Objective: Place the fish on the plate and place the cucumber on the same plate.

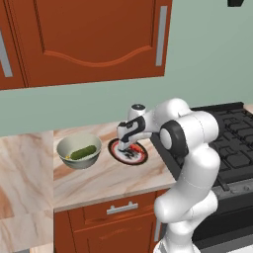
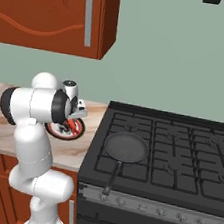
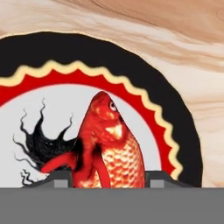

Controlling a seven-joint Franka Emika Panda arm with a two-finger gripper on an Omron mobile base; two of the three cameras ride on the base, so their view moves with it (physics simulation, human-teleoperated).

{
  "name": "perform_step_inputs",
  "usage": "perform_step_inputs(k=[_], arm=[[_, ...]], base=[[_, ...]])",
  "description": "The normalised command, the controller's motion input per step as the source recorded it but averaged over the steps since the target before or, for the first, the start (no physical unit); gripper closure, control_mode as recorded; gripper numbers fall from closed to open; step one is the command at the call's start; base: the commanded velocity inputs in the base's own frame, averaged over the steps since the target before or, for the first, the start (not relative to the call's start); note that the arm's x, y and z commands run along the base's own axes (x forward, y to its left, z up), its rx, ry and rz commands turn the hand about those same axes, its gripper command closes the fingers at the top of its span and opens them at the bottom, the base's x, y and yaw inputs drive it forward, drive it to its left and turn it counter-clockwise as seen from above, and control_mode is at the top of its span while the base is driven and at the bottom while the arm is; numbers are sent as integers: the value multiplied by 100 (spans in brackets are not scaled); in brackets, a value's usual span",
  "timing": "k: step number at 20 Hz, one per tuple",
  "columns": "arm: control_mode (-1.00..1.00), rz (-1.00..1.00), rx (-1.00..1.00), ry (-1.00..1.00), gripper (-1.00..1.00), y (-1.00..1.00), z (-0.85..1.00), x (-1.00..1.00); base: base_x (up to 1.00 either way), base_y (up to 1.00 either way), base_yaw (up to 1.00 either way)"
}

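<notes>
The red-orange fish (image 3: 109,144) sits between my two dark fingertips (image 3: 59,177), head pointing away from the hand, just over the white centre of the plate (image 3: 144,83). My gripper (image 3: 109,178) is shut on the fish. In the left base view the gripper (image 1: 129,147) reaches down onto the black-rimmed plate (image 1: 141,157) on the counter. The dark green cucumber (image 1: 83,152) lies in the pale bowl (image 1: 62,148) to the left of the plate. In the right base view the gripper (image 2: 72,123) hangs over the plate (image 2: 60,132), partly hidden by the arm.
A black stove (image 2: 179,149) with a black frying pan (image 2: 125,147) stands right of the counter. Red-brown wall cabinets (image 1: 89,34) hang above. The marble counter (image 1: 113,180) has bare room in front of the bowl and plate.
</notes>
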Motion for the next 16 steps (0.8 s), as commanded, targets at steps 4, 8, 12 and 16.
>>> perform_step_inputs(k=[4,8,12,16], arm=[[-100,0,-2,1,-100,1,-6,4],[-100,0,-6,4,-100,2,-6,1],[-100,0,-6,1,-100,3,0,0],[-100,0,-3,0,-100,6,2,0]], base=[[0,0,0],[0,0,0],[0,0,0],[0,0,0]])
